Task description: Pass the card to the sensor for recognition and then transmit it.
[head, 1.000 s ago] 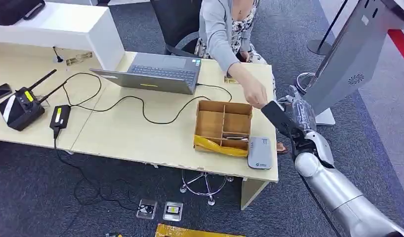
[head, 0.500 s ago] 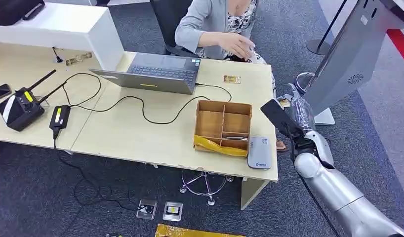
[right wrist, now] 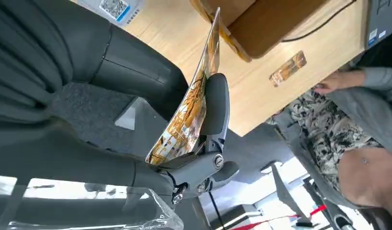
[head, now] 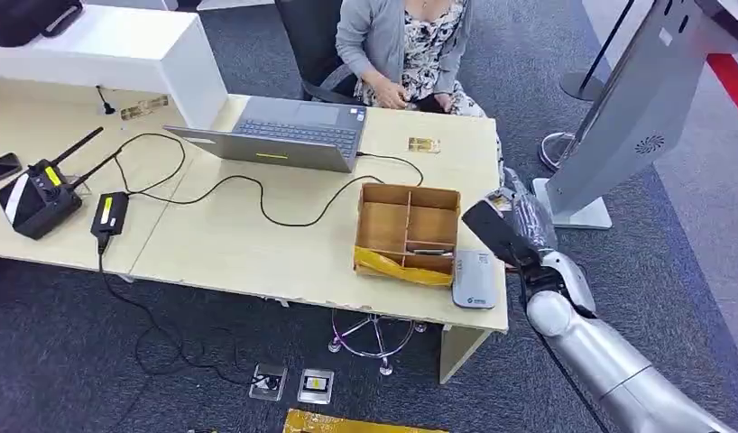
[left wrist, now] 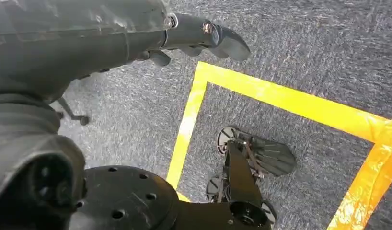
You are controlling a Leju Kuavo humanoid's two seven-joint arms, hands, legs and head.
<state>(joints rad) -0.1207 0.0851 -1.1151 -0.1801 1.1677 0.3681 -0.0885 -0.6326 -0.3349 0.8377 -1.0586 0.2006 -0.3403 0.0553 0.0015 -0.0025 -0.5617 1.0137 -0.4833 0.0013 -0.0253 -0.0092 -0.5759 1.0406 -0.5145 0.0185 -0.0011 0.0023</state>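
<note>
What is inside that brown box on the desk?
The brown box has dividers; a slim pen-like item lies in one near compartment. The far compartments look bare. Its front wall hides the floor of the nearest compartments.

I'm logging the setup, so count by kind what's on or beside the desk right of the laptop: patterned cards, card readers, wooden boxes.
Gold patterned cards: 2, one flat on the pale desk, one held by the right hand
Grey card reader: 1
Divided wooden box: 1
Total: 4
</note>
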